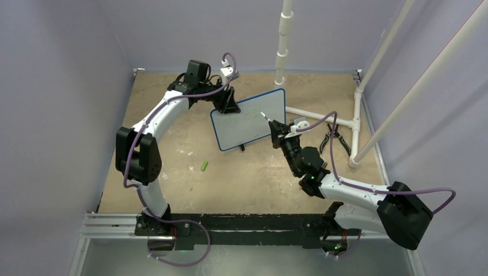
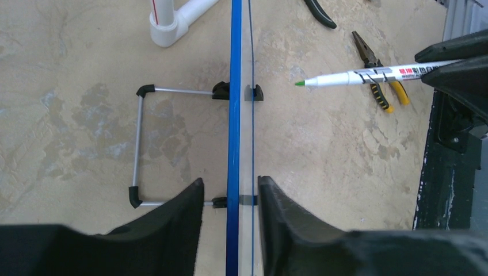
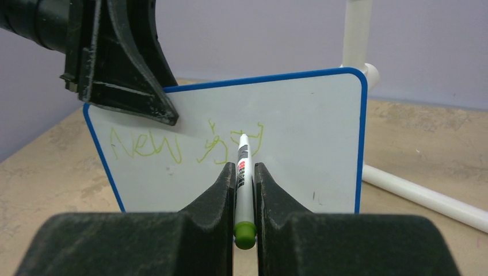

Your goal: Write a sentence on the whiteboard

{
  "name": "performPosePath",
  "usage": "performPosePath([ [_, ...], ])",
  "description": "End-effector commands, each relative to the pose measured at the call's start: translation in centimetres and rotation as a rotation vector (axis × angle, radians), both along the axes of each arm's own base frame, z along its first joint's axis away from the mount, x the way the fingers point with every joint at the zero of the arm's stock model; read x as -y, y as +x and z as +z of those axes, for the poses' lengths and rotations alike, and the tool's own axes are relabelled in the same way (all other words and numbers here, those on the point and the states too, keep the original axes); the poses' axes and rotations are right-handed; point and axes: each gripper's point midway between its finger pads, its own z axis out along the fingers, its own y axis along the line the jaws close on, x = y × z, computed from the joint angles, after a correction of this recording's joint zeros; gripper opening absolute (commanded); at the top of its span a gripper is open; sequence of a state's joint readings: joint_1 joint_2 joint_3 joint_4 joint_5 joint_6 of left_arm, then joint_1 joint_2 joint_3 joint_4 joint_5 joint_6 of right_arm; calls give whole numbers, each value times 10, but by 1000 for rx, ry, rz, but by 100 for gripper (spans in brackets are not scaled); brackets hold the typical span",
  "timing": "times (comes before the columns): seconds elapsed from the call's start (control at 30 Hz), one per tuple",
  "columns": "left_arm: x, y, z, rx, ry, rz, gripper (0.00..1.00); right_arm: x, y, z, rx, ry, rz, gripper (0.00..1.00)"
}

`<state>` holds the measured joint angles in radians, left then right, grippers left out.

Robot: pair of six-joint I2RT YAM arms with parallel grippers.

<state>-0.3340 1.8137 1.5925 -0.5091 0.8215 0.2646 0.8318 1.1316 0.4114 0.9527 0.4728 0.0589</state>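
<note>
Green handwritten sentence [image 3: 147,149] looks half done: right tool [image 3: 244,169] pinches the white green-tipped marker [image 2: 357,76] just off the blue-framed whiteboard [image 3: 299,115], left tool [image 2: 230,183] sits spread astride its edge, so steady it first.

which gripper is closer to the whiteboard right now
Left. The left gripper straddles the top edge of the whiteboard, a finger on each side. The right gripper is out in front of its face, holding a marker whose tip stops short of the surface.
</note>
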Motion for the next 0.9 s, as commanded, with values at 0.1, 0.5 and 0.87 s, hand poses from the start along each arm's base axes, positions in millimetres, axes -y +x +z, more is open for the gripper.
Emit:
performPosePath([
  [0.1,12,5,31,78,-53,17,72,18,8,8,31,33,-11,0],
  [0.5,43,19,30,68,-64,-8,86,25,19,15,62,37,2,0],
  [0.87,49,14,19,43,-60,-41,41,11,30,14,64,22,23,0],
])
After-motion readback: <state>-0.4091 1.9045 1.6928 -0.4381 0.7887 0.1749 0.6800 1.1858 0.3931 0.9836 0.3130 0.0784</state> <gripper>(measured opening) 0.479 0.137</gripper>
